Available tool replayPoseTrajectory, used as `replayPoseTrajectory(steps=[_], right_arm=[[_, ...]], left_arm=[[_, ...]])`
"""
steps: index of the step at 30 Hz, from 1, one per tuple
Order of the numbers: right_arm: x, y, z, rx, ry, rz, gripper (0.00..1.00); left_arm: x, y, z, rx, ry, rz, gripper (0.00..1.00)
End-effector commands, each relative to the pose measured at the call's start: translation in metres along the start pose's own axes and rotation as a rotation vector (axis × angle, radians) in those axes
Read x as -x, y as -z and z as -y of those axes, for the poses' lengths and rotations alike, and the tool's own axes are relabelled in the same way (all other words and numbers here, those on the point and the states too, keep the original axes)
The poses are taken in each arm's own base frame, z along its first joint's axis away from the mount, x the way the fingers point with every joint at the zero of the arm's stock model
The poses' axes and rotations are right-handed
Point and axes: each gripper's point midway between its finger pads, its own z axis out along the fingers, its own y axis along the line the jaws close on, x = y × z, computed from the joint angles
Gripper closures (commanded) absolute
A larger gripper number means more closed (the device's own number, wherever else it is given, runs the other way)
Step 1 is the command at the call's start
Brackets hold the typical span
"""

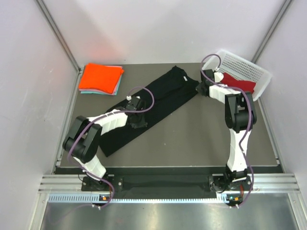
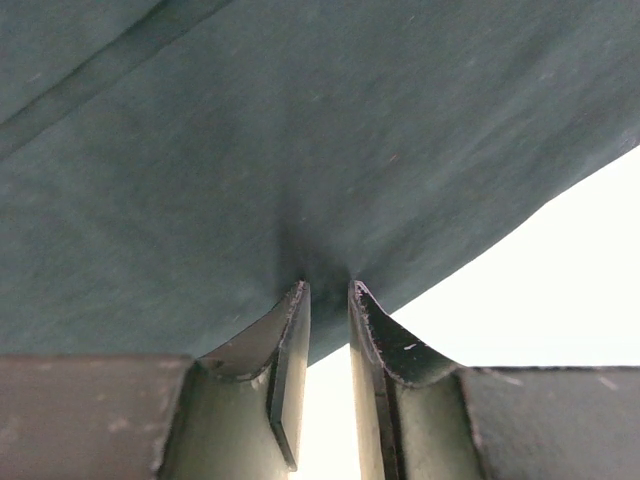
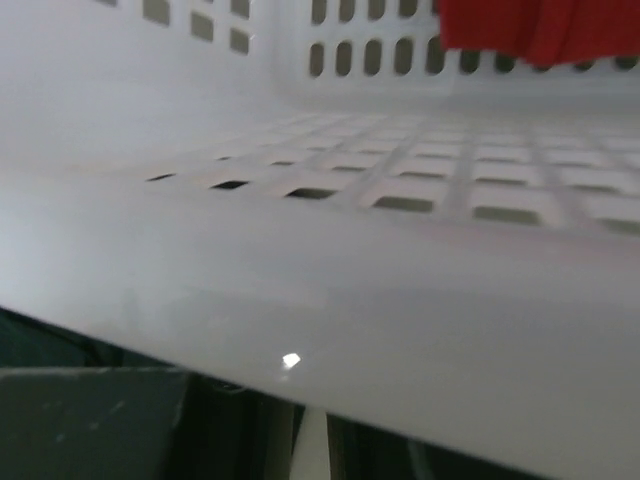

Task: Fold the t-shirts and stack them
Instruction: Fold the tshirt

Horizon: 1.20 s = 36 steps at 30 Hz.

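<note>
The black t-shirt (image 1: 153, 103) lies as a long diagonal strip across the table. My left gripper (image 1: 139, 119) sits on its middle. In the left wrist view the left gripper (image 2: 328, 287) is slightly open over the creased black cloth (image 2: 300, 150). My right gripper (image 1: 202, 88) is at the strip's far right corner, against the basket. Its fingertips are hidden under the basket rim (image 3: 320, 300); the finger bases stand close together. The orange t-shirt (image 1: 100, 76) lies folded on the teal one (image 1: 98, 91) at the far left. The dark red t-shirt (image 1: 240, 85) lies in the basket and also shows in the right wrist view (image 3: 540, 30).
The white mesh basket (image 1: 249, 64) stands at the far right corner, partly off the table (image 1: 201, 134). White walls close in both sides and the back. The table's near edge meets a metal rail by the arm bases.
</note>
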Motion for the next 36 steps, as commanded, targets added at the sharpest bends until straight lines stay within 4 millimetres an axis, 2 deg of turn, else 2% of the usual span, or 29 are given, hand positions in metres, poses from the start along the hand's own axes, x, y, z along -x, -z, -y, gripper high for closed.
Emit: replayPoseTrajectory(steps=[1, 5, 8, 9, 10, 11, 12, 13, 14, 16, 17, 18, 19, 20, 21, 22, 23, 24, 25, 26, 27, 28, 29, 30, 31, 33, 34, 35, 36], right_arm=[[0.058, 0.020, -0.001, 0.016, -0.019, 0.128, 0.83], [0.061, 0.033, -0.020, 0.108, 0.010, 0.112, 0.72], [0.064, 0.050, -0.029, 0.162, 0.029, 0.110, 0.67], [0.066, 0.054, -0.029, 0.170, 0.035, 0.113, 0.65], [0.064, 0.058, -0.028, 0.179, 0.051, 0.105, 0.62], [0.070, 0.069, -0.033, 0.200, 0.055, 0.119, 0.61], [0.072, 0.075, -0.033, 0.205, 0.060, 0.121, 0.58], [0.069, 0.078, -0.030, 0.197, 0.072, 0.110, 0.54], [0.075, 0.089, -0.032, 0.206, 0.071, 0.122, 0.52], [0.072, 0.097, -0.029, 0.207, 0.081, 0.096, 0.47], [0.072, 0.105, -0.032, 0.221, 0.081, 0.092, 0.45], [0.067, 0.110, -0.032, 0.221, 0.085, 0.071, 0.44], [0.057, 0.117, -0.033, 0.231, 0.072, 0.044, 0.42], [0.048, 0.122, -0.033, 0.232, 0.061, 0.019, 0.41], [0.037, 0.126, -0.033, 0.233, 0.052, -0.010, 0.41], [0.013, 0.135, -0.037, 0.249, 0.038, -0.063, 0.41], [0.000, 0.140, -0.036, 0.245, 0.024, -0.092, 0.42], [-0.014, 0.146, -0.038, 0.249, 0.015, -0.115, 0.42], [-0.040, 0.159, -0.043, 0.261, 0.009, -0.149, 0.42], [-0.054, 0.166, -0.046, 0.266, 0.000, -0.168, 0.42], [-0.069, 0.172, -0.047, 0.259, -0.013, -0.190, 0.44], [-0.100, 0.187, -0.054, 0.271, -0.035, -0.241, 0.44], [-0.115, 0.194, -0.058, 0.284, -0.047, -0.269, 0.44], [-0.133, 0.201, -0.062, 0.300, -0.083, -0.296, 0.45], [-0.161, 0.222, -0.075, 0.347, -0.060, -0.335, 0.45], [-0.189, 0.241, -0.091, 0.403, -0.073, -0.366, 0.45], [-0.215, 0.260, -0.100, 0.427, -0.074, -0.402, 0.45], [-0.228, 0.264, -0.104, 0.425, -0.081, -0.421, 0.45], [-0.241, 0.272, -0.109, 0.434, -0.092, -0.439, 0.45]], left_arm=[[0.002, 0.014, -0.004, 0.024, -0.018, 0.030, 0.72], [0.009, 0.027, 0.010, -0.037, -0.033, 0.039, 0.70], [0.028, 0.044, 0.016, -0.044, -0.081, 0.088, 0.67], [0.043, 0.052, 0.019, -0.053, -0.087, 0.115, 0.66], [0.045, 0.055, 0.013, -0.031, -0.100, 0.098, 0.66], [0.052, 0.058, 0.009, -0.016, -0.125, 0.101, 0.66], [0.068, 0.063, 0.004, -0.002, -0.111, 0.120, 0.66], [0.072, 0.067, -0.003, 0.010, -0.105, 0.109, 0.66], [0.084, 0.071, -0.013, 0.014, -0.090, 0.124, 0.66], [0.100, 0.083, -0.012, -0.047, -0.069, 0.147, 0.66], [0.114, 0.089, -0.025, -0.045, -0.038, 0.173, 0.66], [0.126, 0.094, -0.028, -0.051, -0.024, 0.195, 0.66], [0.134, 0.097, -0.036, -0.042, -0.009, 0.213, 0.66], [0.146, 0.101, -0.053, -0.018, 0.032, 0.234, 0.66], [0.158, 0.107, -0.058, -0.019, 0.049, 0.258, 0.66], [0.166, 0.110, -0.064, -0.018, 0.066, 0.275, 0.66], [0.175, 0.114, -0.074, -0.029, 0.097, 0.290, 0.66], [0.187, 0.120, -0.074, -0.047, 0.102, 0.320, 0.66], [0.194, 0.124, -0.072, -0.065, 0.101, 0.334, 0.66], [0.199, 0.126, -0.072, -0.076, 0.083, 0.343, 0.65], [0.212, 0.139, -0.065, -0.098, 0.066, 0.362, 0.65], [0.217, 0.145, -0.064, -0.090, 0.059, 0.371, 0.66], [0.223, 0.152, -0.062, -0.087, 0.054, 0.379, 0.66], [0.237, 0.169, -0.060, -0.082, 0.050, 0.424, 0.66], [0.242, 0.178, -0.058, -0.085, 0.050, 0.448, 0.65], [0.254, 0.210, -0.054, -0.103, 0.065, 0.521, 0.66], [0.256, 0.221, -0.049, -0.119, 0.071, 0.544, 0.66], [0.257, 0.242, -0.042, -0.148, 0.083, 0.587, 0.66], [0.257, 0.253, -0.038, -0.168, 0.081, 0.610, 0.65]])
